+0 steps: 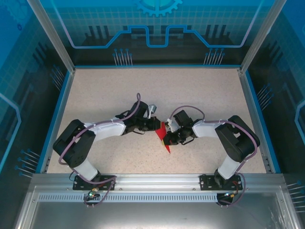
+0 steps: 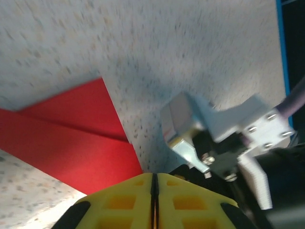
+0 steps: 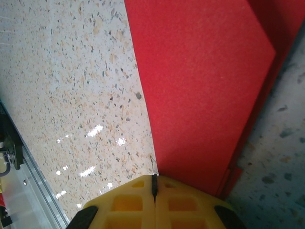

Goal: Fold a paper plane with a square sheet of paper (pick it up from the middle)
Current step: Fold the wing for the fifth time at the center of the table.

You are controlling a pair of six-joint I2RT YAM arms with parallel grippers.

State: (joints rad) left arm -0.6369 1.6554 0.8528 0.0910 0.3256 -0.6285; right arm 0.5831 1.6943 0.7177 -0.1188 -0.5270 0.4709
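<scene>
The square sheet of paper (image 1: 165,144) is bright red and folded into layers, lying between the two grippers at mid-table. In the left wrist view the paper (image 2: 71,138) shows a diagonal crease, and its edge runs down to my left gripper (image 2: 153,177), whose yellow fingers are pressed together; whether paper is pinched there I cannot tell. In the right wrist view the paper (image 3: 205,86) has stacked edges on its right, and its left edge ends at the seam of my right gripper (image 3: 153,177), shut on it. From above, the left gripper (image 1: 156,125) and right gripper (image 1: 167,138) almost meet.
The speckled beige table (image 1: 157,90) is bounded by a blue rim (image 1: 62,105) and transparent walls. An aluminium rail (image 1: 157,180) runs along the near edge. The right arm's grey wrist-camera mount (image 2: 214,129) hangs close in front of the left fingers.
</scene>
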